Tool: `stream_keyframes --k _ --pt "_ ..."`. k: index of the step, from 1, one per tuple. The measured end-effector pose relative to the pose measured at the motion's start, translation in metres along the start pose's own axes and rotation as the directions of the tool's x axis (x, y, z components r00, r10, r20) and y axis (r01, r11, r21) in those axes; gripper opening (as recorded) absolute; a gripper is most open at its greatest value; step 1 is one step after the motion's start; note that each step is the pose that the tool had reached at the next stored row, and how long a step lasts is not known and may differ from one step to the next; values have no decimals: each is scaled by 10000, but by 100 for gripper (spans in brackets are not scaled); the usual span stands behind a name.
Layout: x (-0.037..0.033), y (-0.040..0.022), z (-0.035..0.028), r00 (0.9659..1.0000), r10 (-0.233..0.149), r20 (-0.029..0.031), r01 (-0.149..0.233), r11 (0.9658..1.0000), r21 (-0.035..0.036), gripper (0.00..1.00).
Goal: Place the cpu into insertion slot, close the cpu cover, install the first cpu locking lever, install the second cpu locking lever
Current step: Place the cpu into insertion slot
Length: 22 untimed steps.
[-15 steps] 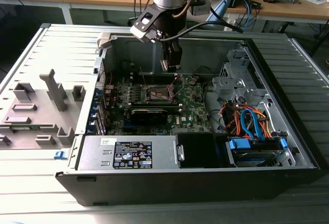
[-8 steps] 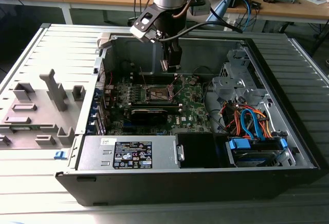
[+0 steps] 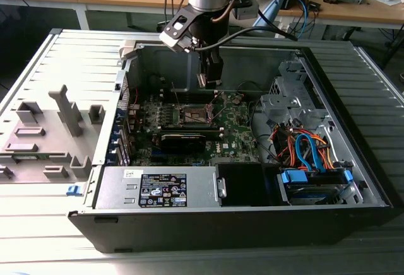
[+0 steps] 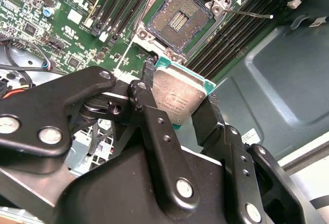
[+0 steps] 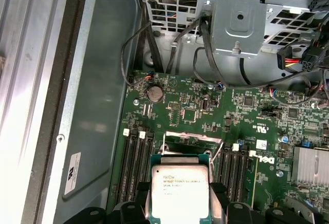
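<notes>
My gripper (image 4: 179,99) is shut on the cpu (image 4: 177,93), a square chip with a silver lid and a green edge, gripped by two opposite sides between black fingers (image 4: 146,88). The cpu hangs above the motherboard, a short way to one side of the insertion slot (image 4: 180,21). The slot's brownish-gold contact field lies bare. In the first wrist view the cpu (image 5: 180,190) covers most of the slot, and the silver cpu cover (image 5: 193,137) shows just beyond it. A thin locking lever (image 4: 252,13) sticks out free beside the slot. In the exterior view the gripper (image 3: 210,81) hovers over the slot (image 3: 194,114).
Black memory slots (image 4: 234,34) flank the socket on both sides. A long black card (image 3: 189,139) lies in front of it. A metal drive cage (image 5: 241,18) with cables, a power supply (image 3: 158,190) and the case walls (image 3: 265,54) hem in the board.
</notes>
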<state>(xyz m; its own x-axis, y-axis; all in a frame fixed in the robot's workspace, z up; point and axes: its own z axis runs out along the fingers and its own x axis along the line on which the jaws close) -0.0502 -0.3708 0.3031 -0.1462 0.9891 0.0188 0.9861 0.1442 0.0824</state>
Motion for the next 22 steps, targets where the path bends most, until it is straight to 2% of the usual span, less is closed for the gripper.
stream_keyframes --k 22 --pt "0 -1 7 9998 191 16 -191 9998 -4 54"
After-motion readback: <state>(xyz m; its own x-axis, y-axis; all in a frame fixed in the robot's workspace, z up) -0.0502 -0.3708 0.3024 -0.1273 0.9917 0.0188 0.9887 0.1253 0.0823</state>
